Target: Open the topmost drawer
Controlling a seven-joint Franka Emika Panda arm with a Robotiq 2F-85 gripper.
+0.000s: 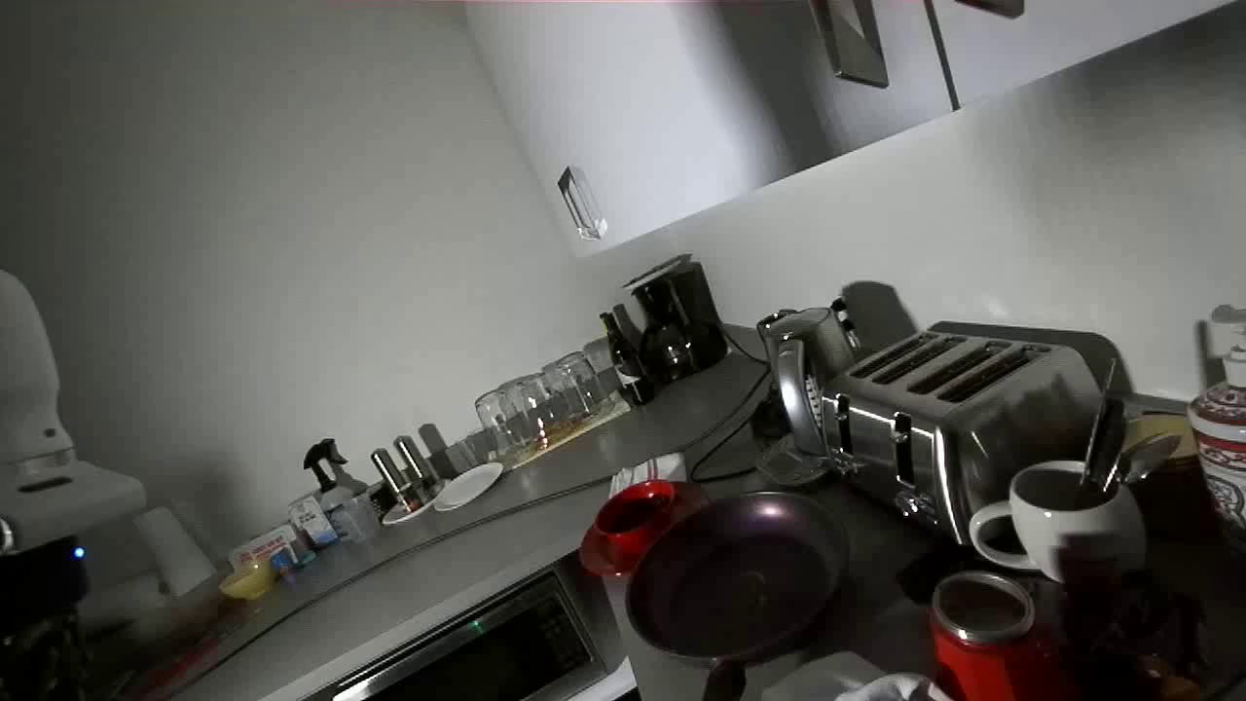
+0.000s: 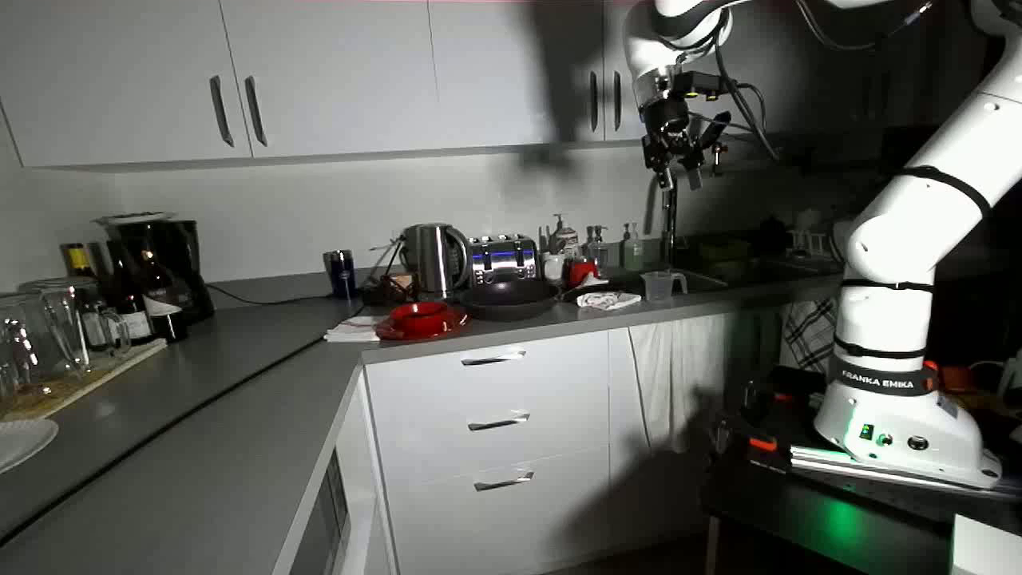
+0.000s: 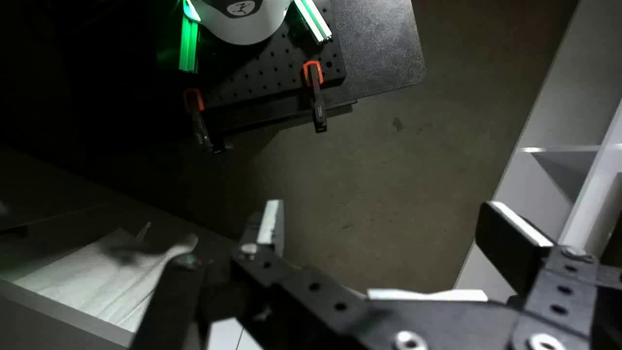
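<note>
The topmost drawer [image 2: 423,387] has a flat pale grey front and a slim metal handle [image 2: 493,358]. It sits just under the grey countertop in an exterior view, above two more drawers, and looks shut. My gripper [image 2: 679,180] is high above the counter, right of the drawer and well apart from it, pointing down. In the wrist view the two fingers [image 3: 392,223] are wide apart with only floor between them. In an exterior view only part of the arm [image 1: 58,487] shows at the left edge. I cannot make out the topmost drawer in the wrist view.
On the counter [image 2: 239,447] above the drawer stand a red bowl on a plate [image 2: 423,319], a dark pan [image 2: 511,299], a kettle [image 2: 435,259] and a toaster [image 2: 503,259]. Wall cabinets [image 2: 335,80] hang above. A curtain [image 2: 663,383] hangs right of the drawers.
</note>
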